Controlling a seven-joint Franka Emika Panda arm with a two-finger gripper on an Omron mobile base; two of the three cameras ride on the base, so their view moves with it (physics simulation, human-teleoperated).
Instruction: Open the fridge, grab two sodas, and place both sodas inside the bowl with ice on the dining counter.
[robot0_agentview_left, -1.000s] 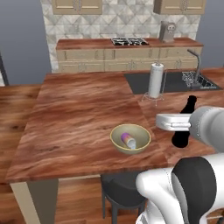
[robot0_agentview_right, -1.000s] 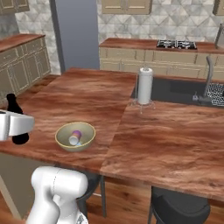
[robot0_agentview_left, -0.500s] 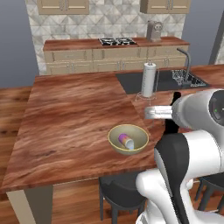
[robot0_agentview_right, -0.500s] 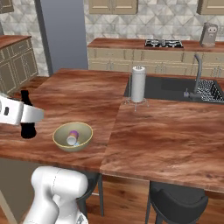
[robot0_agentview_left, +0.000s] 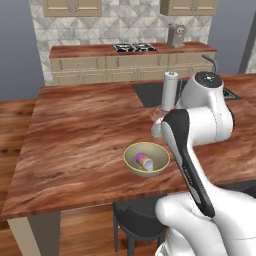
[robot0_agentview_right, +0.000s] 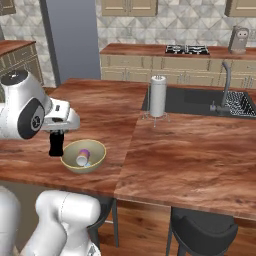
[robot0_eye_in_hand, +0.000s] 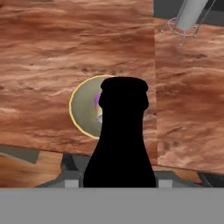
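Second soda in hand: dark bottle (robot0_agentview_right: 56, 143) carried tipped on its side, neck (robot0_eye_in_hand: 123, 94) pointing forward. Hanging from the gripper (robot0_agentview_right: 59, 131) just beside the bowl (robot0_agentview_right: 83, 156), above the dining counter (robot0_agentview_right: 190, 150) near its front edge (fingers themselves showing on either side of the bottle, and clamped on it to judge from the way it hangs clear of the wood). Purple-and-pale can (robot0_agentview_left: 144, 161) already lying on its side in the bowl, toward one side, leaving room. Paper-towel roll (robot0_agentview_right: 158, 96) standing well apart by the sink (robot0_agentview_right: 200, 101). Next, probably: shift over the rim, lower, release.
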